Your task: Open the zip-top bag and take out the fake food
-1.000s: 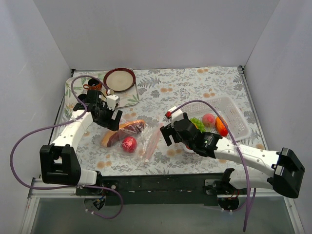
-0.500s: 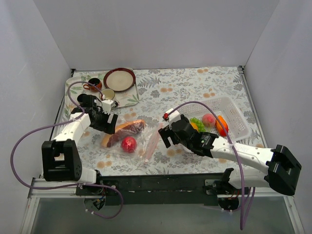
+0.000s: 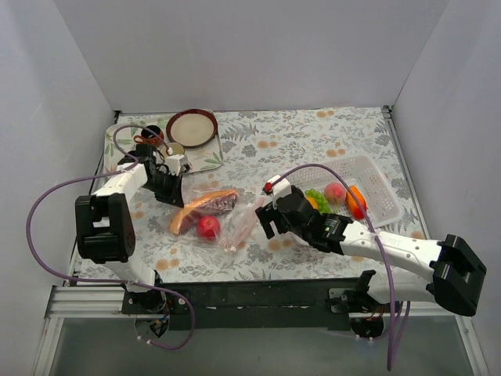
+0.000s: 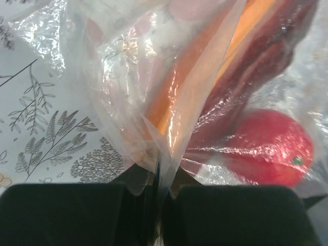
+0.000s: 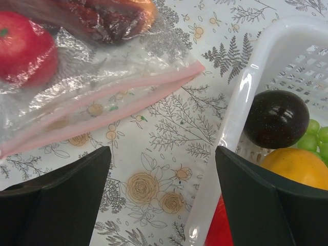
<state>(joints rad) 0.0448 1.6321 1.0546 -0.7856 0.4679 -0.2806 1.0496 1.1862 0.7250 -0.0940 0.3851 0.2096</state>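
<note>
The zip-top bag (image 3: 223, 219) lies left of centre, clear and crinkly, with its pink zip strip (image 5: 102, 105) facing my right arm. Inside it are fake food pieces: an orange and maroon long piece (image 3: 205, 204) and a red fruit (image 3: 207, 227). My left gripper (image 3: 169, 188) is shut on the bag's far-left plastic edge (image 4: 161, 174), which shows pinched between the black fingers. My right gripper (image 5: 161, 192) stands open over the bare cloth between the zip strip and the basket, holding nothing. More fake food sits in the basket: a dark purple ball (image 5: 277, 118), green grapes (image 3: 317, 196) and an orange piece (image 3: 356, 202).
The white mesh basket (image 3: 380, 176) stands at the right; its rim (image 5: 241, 102) is close beside my right fingers. A tray (image 3: 207, 160) at the back left carries a brown-rimmed plate (image 3: 192, 127) and cups (image 3: 153, 135). Grey walls enclose the floral table.
My left gripper has shut on the bag's left edge, and the bag and its food have shifted slightly. The right gripper has barely moved and stays open.
</note>
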